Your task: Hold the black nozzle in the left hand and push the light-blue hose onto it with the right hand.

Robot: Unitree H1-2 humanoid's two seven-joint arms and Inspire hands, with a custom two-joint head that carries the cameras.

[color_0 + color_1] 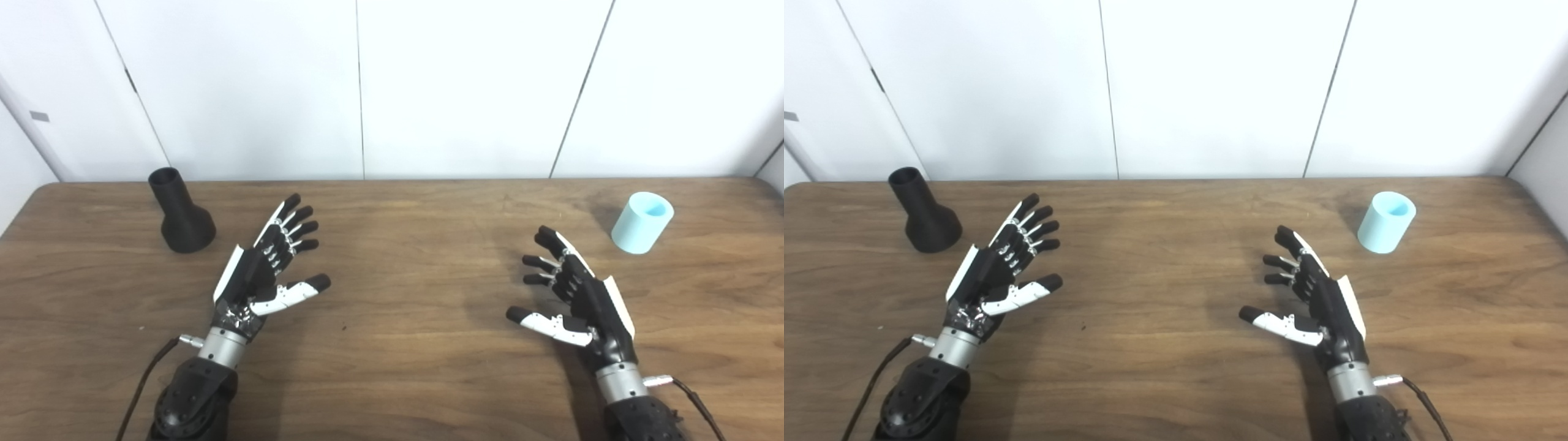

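Observation:
The black nozzle [180,213] stands upright on the wooden table [398,245] at the far left, wide base down, narrow open neck up. The light-blue hose piece [642,222], a short open cylinder, stands at the far right, leaning slightly. My left hand [269,263] is open and empty, palm facing inward, just right of and nearer than the nozzle, not touching it. My right hand [569,294] is open and empty, left of and nearer than the hose, clear of it.
White wall panels [392,86] rise directly behind the table's far edge. Cables run from both wrists toward the bottom edge. The table's right corner shows in the right eye view [1519,184].

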